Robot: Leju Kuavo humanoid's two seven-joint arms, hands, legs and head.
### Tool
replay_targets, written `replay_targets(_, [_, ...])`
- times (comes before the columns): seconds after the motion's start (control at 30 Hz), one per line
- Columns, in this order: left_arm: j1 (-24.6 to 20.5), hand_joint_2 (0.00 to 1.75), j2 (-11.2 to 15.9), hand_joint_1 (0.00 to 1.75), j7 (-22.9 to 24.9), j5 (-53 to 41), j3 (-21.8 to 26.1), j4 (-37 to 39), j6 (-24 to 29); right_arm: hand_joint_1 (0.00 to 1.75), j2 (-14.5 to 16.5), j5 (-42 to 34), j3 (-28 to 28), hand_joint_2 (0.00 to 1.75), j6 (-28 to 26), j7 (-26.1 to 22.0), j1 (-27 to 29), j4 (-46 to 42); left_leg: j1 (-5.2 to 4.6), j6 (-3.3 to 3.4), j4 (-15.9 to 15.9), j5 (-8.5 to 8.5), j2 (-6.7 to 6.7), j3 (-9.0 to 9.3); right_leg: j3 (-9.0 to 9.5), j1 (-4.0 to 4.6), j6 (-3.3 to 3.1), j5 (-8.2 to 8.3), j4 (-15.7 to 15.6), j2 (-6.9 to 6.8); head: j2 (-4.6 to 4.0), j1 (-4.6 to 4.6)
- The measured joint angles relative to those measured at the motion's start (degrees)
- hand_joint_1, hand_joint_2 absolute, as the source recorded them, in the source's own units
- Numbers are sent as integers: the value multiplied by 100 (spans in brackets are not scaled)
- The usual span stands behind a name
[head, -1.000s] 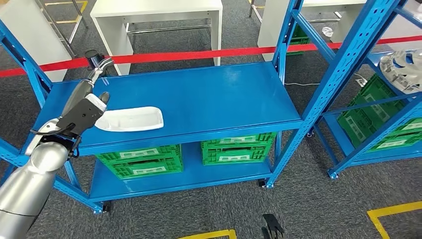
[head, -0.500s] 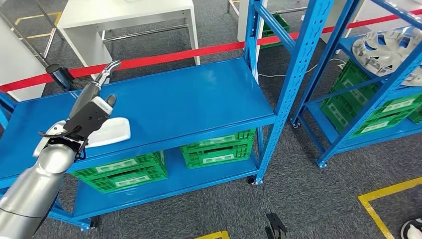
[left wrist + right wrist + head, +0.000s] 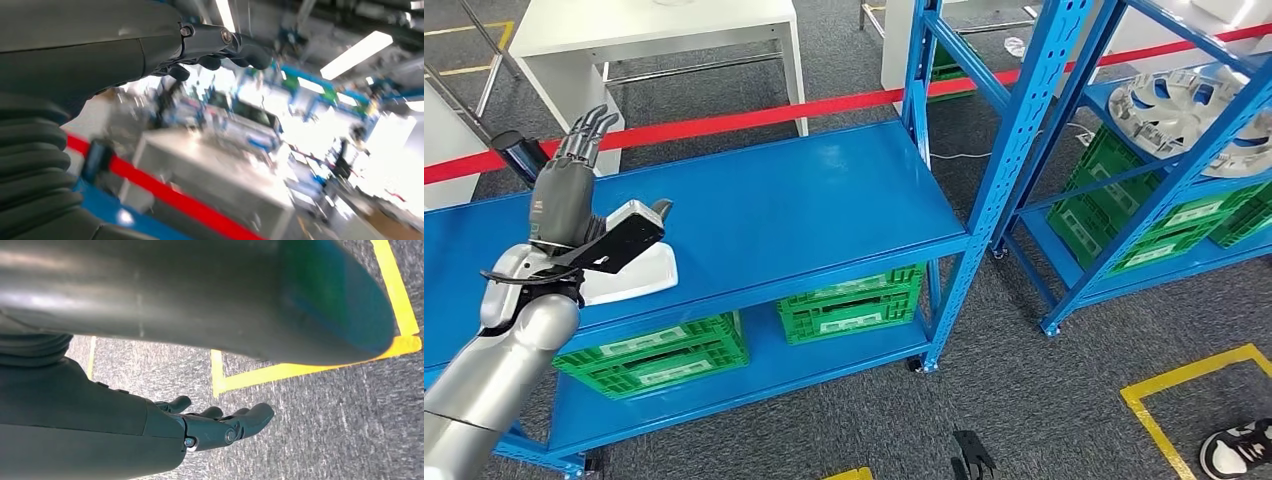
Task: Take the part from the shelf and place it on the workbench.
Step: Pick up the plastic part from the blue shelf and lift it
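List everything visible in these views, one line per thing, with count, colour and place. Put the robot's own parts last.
white part: one, white, on the near shelf's top deck, partly hidden by the left hand.
near shelf: one, blue, centre of the head view.
green crates: four, green, in two stacks on the near shelf's lower deck.
second shelf: one, blue, at right, with green crates low down.
wheel cover: one, silver, on the second shelf.
barrier tape: one, red, behind the near shelf.
white table: one, white, beyond the tape.
floor marking: yellow lines on grey carpet.
shoe: one, a person's, black and white, bottom right corner.
left hand: raised above the white part, fingers extended.
right hand: hanging over the floor, holding nothing.
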Motion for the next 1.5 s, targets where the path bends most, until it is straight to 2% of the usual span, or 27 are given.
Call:
replay_targets(0.07, [-67, 175, -15, 0, 52, -318, -28, 318, 295, 0, 1, 14, -7, 0, -9, -11, -4, 0, 0, 17, 0, -1, -1, 1, 13, 0, 14, 8, -18, -1, 1, 0])
replay_targets(0.13, [-106, 175, -16, 0, 46, -395, -43, 587, 355, 0, 1, 34, -20, 0, -15, -14, -4, 0, -1, 28, 0, -1, -1, 2, 21, 0, 26, 16, -31, -1, 0, -1])
replay_targets(0.27, [-167, 175, 24, 0, -138, -414, -58, 1053, 75, 0, 0, 75, -41, 0, -6, 6, 0, 0, -1, 43, 1, 3, -1, 1, 26, -6, 41, 25, -43, -1, 1, -1])
replay_targets(0.43, [-220, 175, 155, 0, -797, 80, -52, 1448, -956, 0, 0, 92, -49, 0, 44, 14, 8, 0, -1, 46, 2, 5, 1, 1, 25, -15, 43, 27, -44, 0, 0, -1])
replay_targets(0.53, [-175, 175, 206, 0, -1398, 959, 100, 1548, -1739, 0, -1, 104, -52, 0, 52, 3, 11, 0, 2, 45, 1, 5, 0, 1, 24, -12, 43, 26, -44, -1, 0, -1])
replay_targets(0.63, [-46, 175, 214, 0, -1870, 2238, 452, 1519, -2864, 0, -1, 113, -55, 0, 59, 2, 11, 0, 3, 45, -4, 5, 1, 2, 21, -11, 43, 25, -44, -1, 0, -1])
replay_targets(0.73, [176, 175, 215, 0, -2015, 3201, 891, 1306, -3833, 0, -1, 121, -58, 0, 65, 2, 14, 0, 3, 45, -9, 5, 1, 1, 17, -11, 42, 24, -44, 0, 0, -1])
replay_targets(0.8, [304, 175, 241, 0, -2025, 3394, 1083, 1123, -4084, 0, -3, 130, -62, 0, 69, 2, 14, 0, 3, 45, -11, 4, 1, 1, 16, -10, 41, 21, -44, 0, 0, -1])
replay_targets(0.93, [459, 175, 337, 0, -1976, 3246, 1169, 834, -4079, 0, -9, 144, -83, 0, 81, 2, 15, 0, 4, 44, -13, 4, -1, 0, 16, -9, 39, 19, -44, -2, 1, -1])
replay_targets(1.13, [476, 175, 372, 0, -1939, 2602, 1116, 858, -3695, 0, -12, 149, -102, 0, 93, -1, 13, 0, 4, 44, -13, 4, -1, 1, 15, -10, 39, 19, -44, -3, 1, -1])
replay_targets(1.5, [363, 175, 326, 0, -1819, 1422, 355, 1268, -2843, 0, -12, 157, -193, 0, 56, -2, 13, 0, 3, 45, -12, 4, -1, 1, 15, -11, 39, 19, -44, -3, 1, -1])
